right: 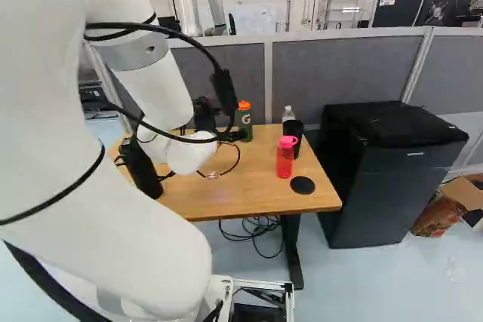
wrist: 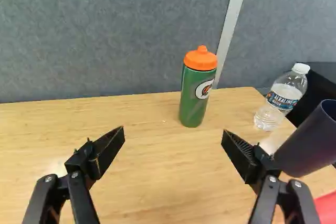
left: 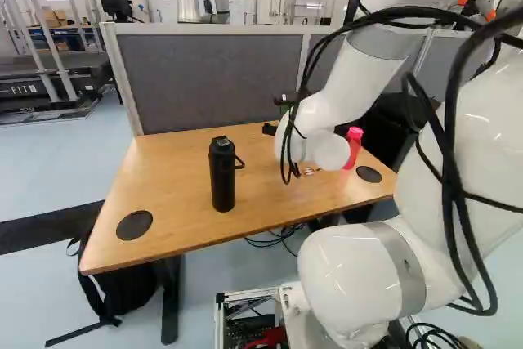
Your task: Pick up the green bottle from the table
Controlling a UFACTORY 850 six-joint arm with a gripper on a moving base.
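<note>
The black gripper [right: 232,135] is over the far part of the table in the right base view, largely hidden by the arm and cables. Seen from the wrist, the gripper [wrist: 173,131] is open, with bare tabletop between its fingers. The green bottle [wrist: 194,95], with an orange cap, stands upright ahead of the gripper, apart from both fingers and slightly nearer the finger on the dark cup's side. In the right base view the green bottle [right: 245,124] stands by the table's back edge. The wooden table [left: 176,202] backs onto a grey partition.
A black bottle [left: 222,175] stands on the table. Toward the other end are a clear water bottle [wrist: 282,98], a dark cup [wrist: 310,142] and a pink-red bottle [right: 285,157]. Beyond that end is a black fridge [right: 385,179]. A grey partition [wrist: 105,35] rises behind.
</note>
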